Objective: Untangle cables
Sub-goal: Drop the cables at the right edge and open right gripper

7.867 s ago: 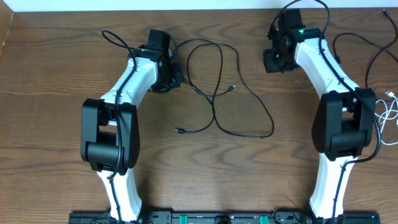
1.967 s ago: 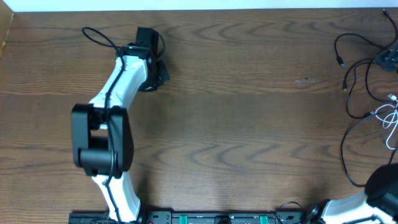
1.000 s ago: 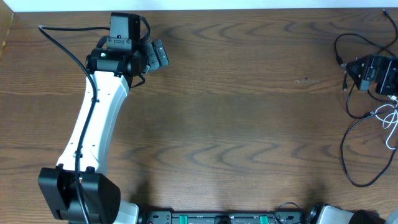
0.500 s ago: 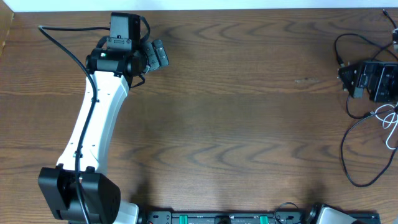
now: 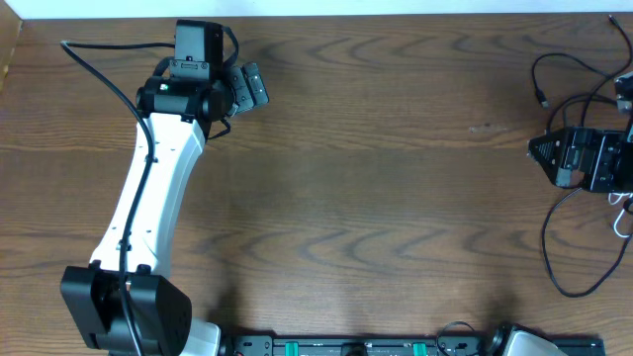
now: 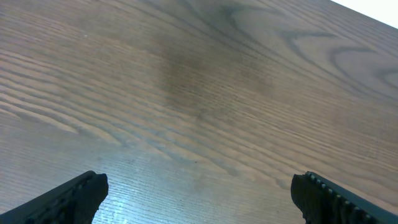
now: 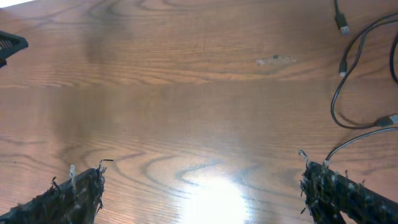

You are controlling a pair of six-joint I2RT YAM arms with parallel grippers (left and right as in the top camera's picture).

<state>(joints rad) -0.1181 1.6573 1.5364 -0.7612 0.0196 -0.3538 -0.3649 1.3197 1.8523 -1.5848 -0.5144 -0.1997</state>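
Your thin black cables (image 5: 543, 247) lie in loose loops at the far right edge of the brown wooden table (image 5: 396, 198). Your right gripper (image 5: 544, 158) hovers high above them pointing left, fingers spread wide and empty; it touches no cord. Your left gripper (image 5: 247, 89), arm stretched toward the back-left corner, is spread too, well apart from the cables

A brown wood-grain desk (image 5: 396, 198) is shown. Thin black cables (image 5: 543, 242) are laid in loose loops at its right edge, and a small scuff mark (image 5: 482, 128) is seen nearby.
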